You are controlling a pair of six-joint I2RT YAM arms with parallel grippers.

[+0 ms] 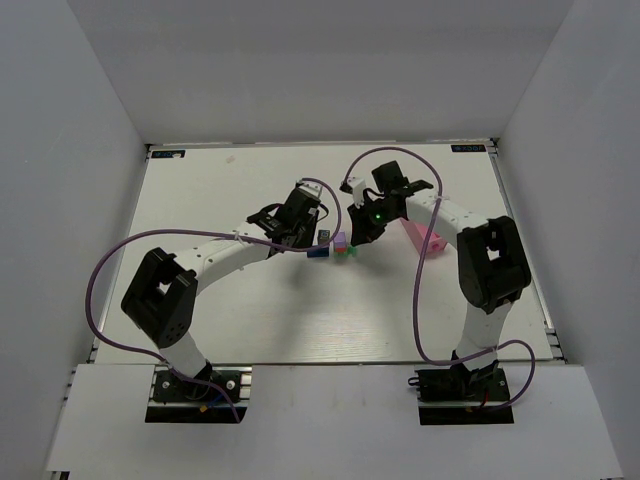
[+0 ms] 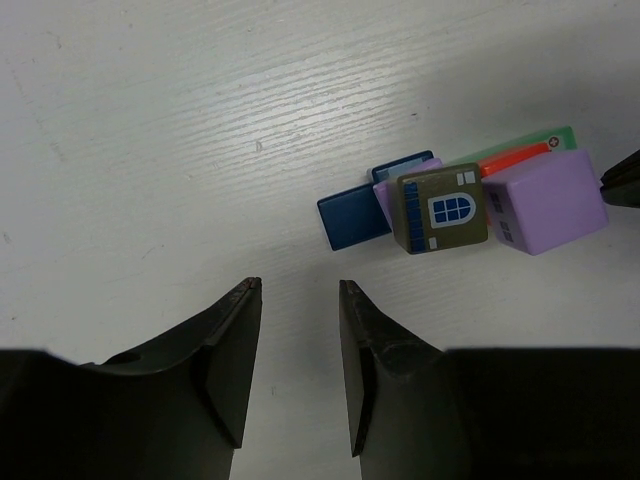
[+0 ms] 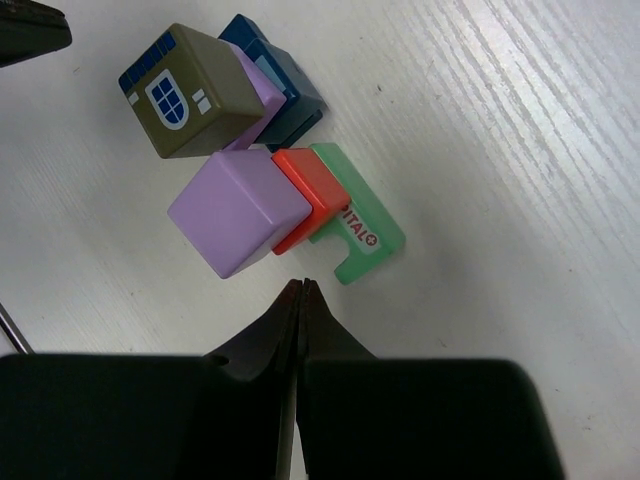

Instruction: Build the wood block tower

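Observation:
The wood block tower [image 1: 337, 246] is a low cluster mid-table. In the left wrist view a dark olive-grey block with a blue window [image 2: 440, 210] sits on top of a purple block and blue blocks [image 2: 354, 216]. A purple cube [image 2: 545, 201] rests on a red-orange block [image 2: 516, 157] over a green piece [image 2: 545, 139]. The same cluster shows in the right wrist view: purple cube [image 3: 238, 211], red-orange block [image 3: 312, 193], green piece [image 3: 366, 233], olive-grey block [image 3: 188, 91]. My left gripper [image 2: 298, 285] is open and empty, just left of the cluster. My right gripper [image 3: 302, 285] is shut and empty, its tip close to the purple cube.
A pink tray [image 1: 426, 239] lies right of the cluster, under the right arm's forearm. White walls enclose the table on three sides. Purple cables loop over both arms. The right gripper's tip [image 2: 622, 180] shows at the edge of the left wrist view.

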